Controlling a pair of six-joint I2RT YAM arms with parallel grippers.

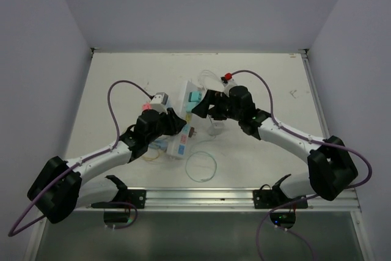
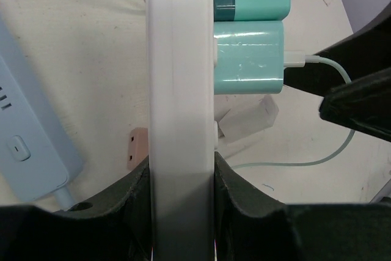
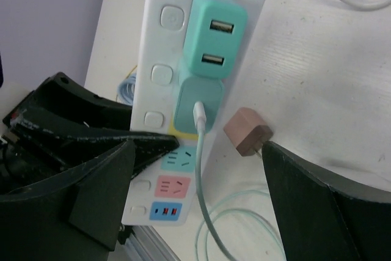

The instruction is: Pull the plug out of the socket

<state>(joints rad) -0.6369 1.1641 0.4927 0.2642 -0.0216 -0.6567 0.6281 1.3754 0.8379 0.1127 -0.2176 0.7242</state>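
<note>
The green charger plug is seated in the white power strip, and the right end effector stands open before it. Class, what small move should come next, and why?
Probably ease the right end effector forward until its fingers straddle the green charger plug, then close. The plug sits in the white power strip, which the left end effector clamps, so the strip is braced for a pull.

Robot lab test cell: plain grey walls [image 1: 36, 59], white table [image 1: 275, 90], aluminium mounting rail [image 1: 201, 197].
</note>
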